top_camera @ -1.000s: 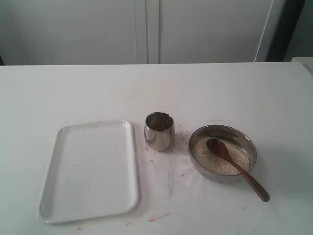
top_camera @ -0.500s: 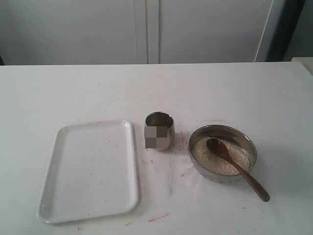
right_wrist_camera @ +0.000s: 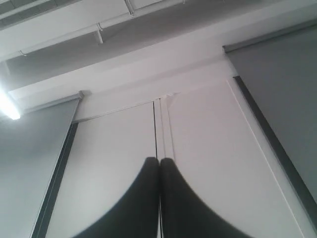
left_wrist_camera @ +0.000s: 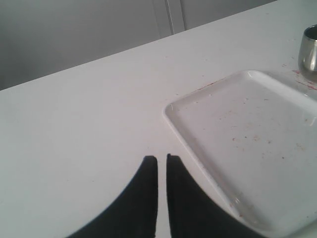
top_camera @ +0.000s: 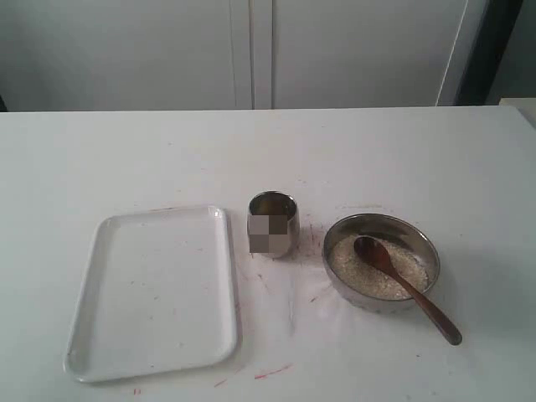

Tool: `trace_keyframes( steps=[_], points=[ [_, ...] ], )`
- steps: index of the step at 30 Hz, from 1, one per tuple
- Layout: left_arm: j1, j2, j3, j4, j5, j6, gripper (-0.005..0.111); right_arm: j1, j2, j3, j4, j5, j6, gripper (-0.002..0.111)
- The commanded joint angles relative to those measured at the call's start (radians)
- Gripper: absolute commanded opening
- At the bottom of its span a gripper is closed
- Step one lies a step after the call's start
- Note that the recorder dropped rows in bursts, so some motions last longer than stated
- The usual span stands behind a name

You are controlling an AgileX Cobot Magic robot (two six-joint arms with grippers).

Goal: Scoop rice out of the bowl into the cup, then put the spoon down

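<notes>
The exterior camera sits high in front of the bench (top_camera: 419, 151), looking down and across it toward the wall (top_camera: 126, 50). It takes in the tray (top_camera: 155, 293), cup (top_camera: 273, 203) and bowl (top_camera: 360, 300) at middle range. The left wrist camera hangs low and close over the bench, facing tray and cup, which it shares with the exterior view. The right wrist camera tilts up at wall and ceiling (right_wrist_camera: 74, 20).

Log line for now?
spoon: head in rice, unheld | bowl: right of cup | left fingers: nearly shut, empty | right fingers: shut, empty
</notes>
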Motion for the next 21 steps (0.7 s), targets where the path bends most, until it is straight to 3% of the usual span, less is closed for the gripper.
trace_keyframes(
  steps=[1, 10, 21],
  points=[
    [0.002, 0.001, -0.005, 0.0, 0.003, 0.0, 0.014, 0.006, 0.045, -0.175, -0.047, 0.175, 0.005, 0.0],
    [0.002, 0.001, -0.005, 0.0, 0.003, 0.0, 0.014, 0.072, 0.226, -0.432, -0.061, 0.352, 0.007, 0.0],
    [0.002, 0.001, -0.005, 0.0, 0.003, 0.0, 0.014, 0.105, 0.376, -0.578, -0.078, 0.557, 0.007, 0.0]
  ],
)
